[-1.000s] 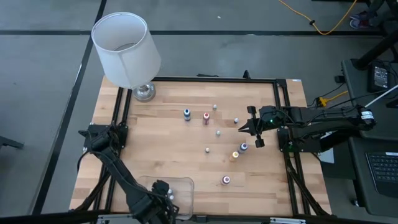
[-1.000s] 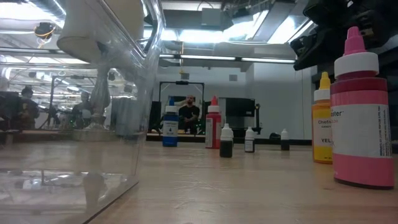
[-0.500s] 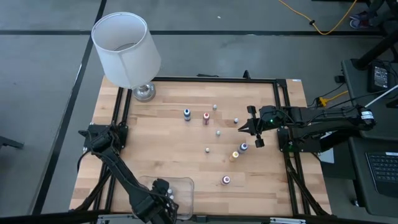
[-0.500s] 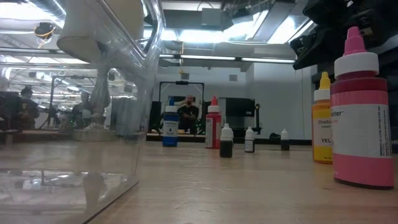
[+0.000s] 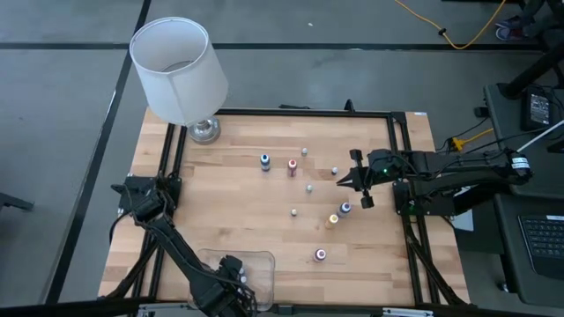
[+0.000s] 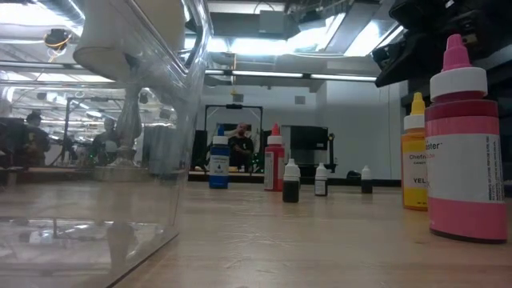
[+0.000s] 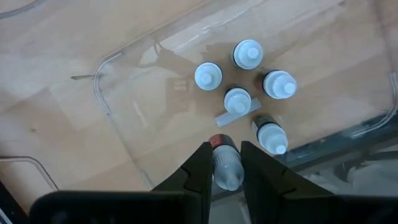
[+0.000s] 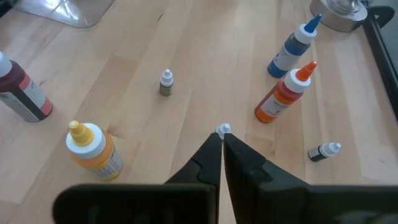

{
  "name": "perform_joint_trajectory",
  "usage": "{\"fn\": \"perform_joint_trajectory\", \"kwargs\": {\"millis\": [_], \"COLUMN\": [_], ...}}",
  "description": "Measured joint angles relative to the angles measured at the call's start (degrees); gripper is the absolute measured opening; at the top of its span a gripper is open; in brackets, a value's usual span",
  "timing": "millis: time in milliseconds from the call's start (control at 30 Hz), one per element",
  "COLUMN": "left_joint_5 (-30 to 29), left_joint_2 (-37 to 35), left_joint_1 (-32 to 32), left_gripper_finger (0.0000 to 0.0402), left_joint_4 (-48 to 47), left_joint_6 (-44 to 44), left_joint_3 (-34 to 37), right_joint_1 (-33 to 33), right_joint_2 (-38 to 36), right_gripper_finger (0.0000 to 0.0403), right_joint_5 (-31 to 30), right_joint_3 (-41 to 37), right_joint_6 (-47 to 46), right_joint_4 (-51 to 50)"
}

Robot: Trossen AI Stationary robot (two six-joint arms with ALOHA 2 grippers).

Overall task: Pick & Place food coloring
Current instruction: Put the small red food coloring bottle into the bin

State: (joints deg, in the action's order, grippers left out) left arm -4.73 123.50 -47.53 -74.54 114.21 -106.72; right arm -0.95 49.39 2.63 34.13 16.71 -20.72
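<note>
Bottles of food coloring stand scattered over my worktop [image 5: 220, 189], small rigid plastic things with pale tops. My left tool [image 7: 225, 163] hangs over the clear tray [image 5: 264, 261] at about seven o'clock on the worktop, its fingers pinching a small dark bottle [image 7: 226, 163] just under the cap. Five more bottles [image 7: 238, 99] already stand in the tray, packed near one another, one lying tilted. My right tool [image 5: 344, 182], fingers pressed together on nothing, waits above the worktop at about three o'clock, close to the loose bottles.

I judge these bottles light and stiff, with smooth, slightly slippery walls, and top-heavy enough to tip at a nudge. The shoulder just below the cap looks the best hold; the tapered nozzle would slip. Squeezing hard could force dye out if a cap is loose.

Left out are the blue bottle [image 5: 264, 161] and red bottle [image 5: 292, 166] near twelve o'clock, the yellow bottle [image 5: 333, 219] and pink bottle [image 5: 320, 254] toward four and five o'clock, and several tiny ones [image 5: 308, 187] between. The tiny ones need a low, centred pinch. The lamp [image 5: 181, 75] stands at eleven o'clock, well apart.
</note>
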Motion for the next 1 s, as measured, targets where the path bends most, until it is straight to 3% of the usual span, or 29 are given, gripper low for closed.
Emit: {"fn": "perform_joint_trajectory", "kwargs": {"millis": [1000], "left_joint_5": [0.4], "left_joint_2": [4.5], "left_joint_1": [0.07], "left_gripper_finger": [0.0066], "left_joint_4": [4.16], "left_joint_6": [-1.45], "left_joint_3": [0.0], "right_joint_1": [0.0], "right_joint_2": [0.02], "right_gripper_finger": [0.0023], "right_joint_5": [-0.02], "right_joint_3": [0.0], "right_joint_6": [-0.02], "right_joint_4": [0.34]}}
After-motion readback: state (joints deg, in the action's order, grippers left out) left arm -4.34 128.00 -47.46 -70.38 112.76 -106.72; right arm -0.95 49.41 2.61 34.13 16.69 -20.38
